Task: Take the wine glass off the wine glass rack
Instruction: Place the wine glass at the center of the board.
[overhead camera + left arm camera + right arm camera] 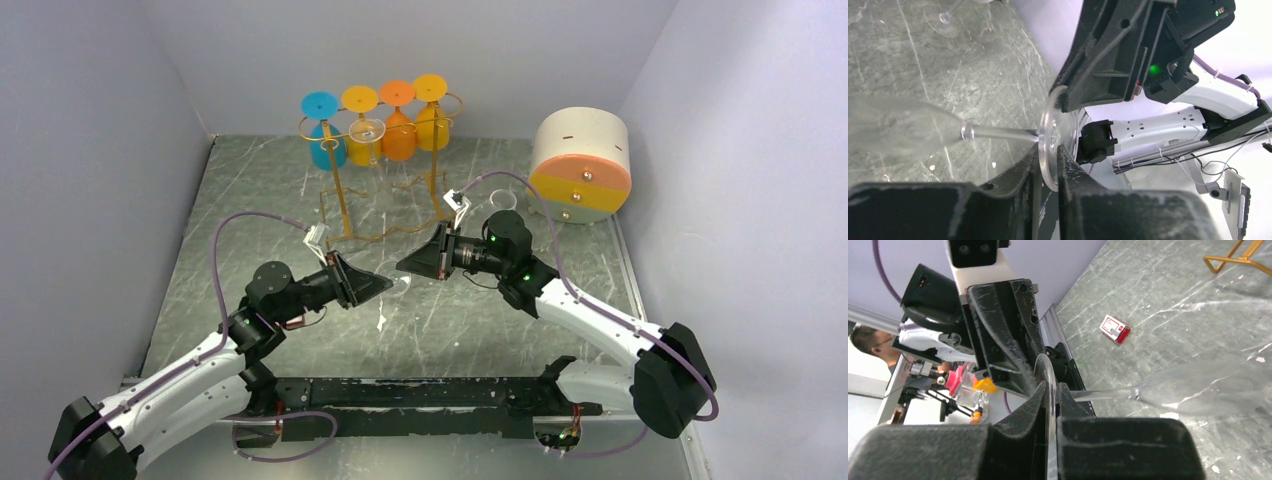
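Observation:
A clear wine glass (pixel 998 132) hangs upside down above the table between my two grippers, off the rack. Its round foot (pixel 1050 145) is pinched by both. My left gripper (pixel 1048 155) is shut on the foot's edge, and my right gripper (pixel 1049 390) is shut on the same foot (pixel 1048 375) from the opposite side. The stem and bowl (pixel 1208 390) hang down. In the top view the grippers meet tip to tip, left (pixel 386 285) and right (pixel 402 265). The gold wire wine glass rack (pixel 345 200) stands behind them.
Blue, yellow and orange glasses (pixel 398 125) and one clear glass (pixel 367 135) hang on the rack. Another clear glass foot (pixel 940 20) rests on the table. A white, yellow and orange drum (pixel 580 165) stands back right. A small red and white tag (pixel 1114 329) lies on the table.

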Motion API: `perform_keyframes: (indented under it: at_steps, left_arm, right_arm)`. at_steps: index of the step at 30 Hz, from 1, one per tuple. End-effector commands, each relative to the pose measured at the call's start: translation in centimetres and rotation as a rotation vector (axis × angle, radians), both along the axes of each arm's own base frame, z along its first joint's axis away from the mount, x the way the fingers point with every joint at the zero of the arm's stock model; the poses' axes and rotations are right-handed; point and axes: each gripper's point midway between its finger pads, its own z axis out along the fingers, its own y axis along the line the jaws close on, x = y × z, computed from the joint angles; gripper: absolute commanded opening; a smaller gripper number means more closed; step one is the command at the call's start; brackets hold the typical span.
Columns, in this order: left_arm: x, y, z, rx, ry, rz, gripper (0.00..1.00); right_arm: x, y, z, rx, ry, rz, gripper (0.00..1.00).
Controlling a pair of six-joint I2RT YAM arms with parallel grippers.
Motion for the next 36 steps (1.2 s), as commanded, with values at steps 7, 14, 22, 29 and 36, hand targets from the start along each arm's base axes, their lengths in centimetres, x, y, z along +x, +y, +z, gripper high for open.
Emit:
perform_keyframes:
  at_steps: [7,14,22,29,36]
  left_arm:
    - [-0.4,0.0,2.2,0.006,-0.110,-0.032,0.07]
    - [-0.8,0.3,1.9,0.093,-0.176,-0.054,0.07]
    - [-2.5,1.3,1.3,0.134,-0.373,-0.105,0.07]
    - [-5.3,1.7,1.0,0.091,-0.554,-0.208,0.07]
    - [-7.3,1.3,-0.1,0.079,-0.723,-0.327,0.07]
  right_arm:
    - [-2.2,-0.1,2.7,0.065,-0.114,0.109,0.03]
    - [0.0,-1.1,2.4,-0.043,-0.139,-0.038,0.41]
    - [4.7,-6.0,-0.3,-0.200,-0.146,-0.443,0.52]
    - [6.6,-9.2,-1.8,-0.288,-0.157,-0.633,0.60]
    - [7.5,-10.4,-3.9,-0.314,-0.040,-0.643,0.61]
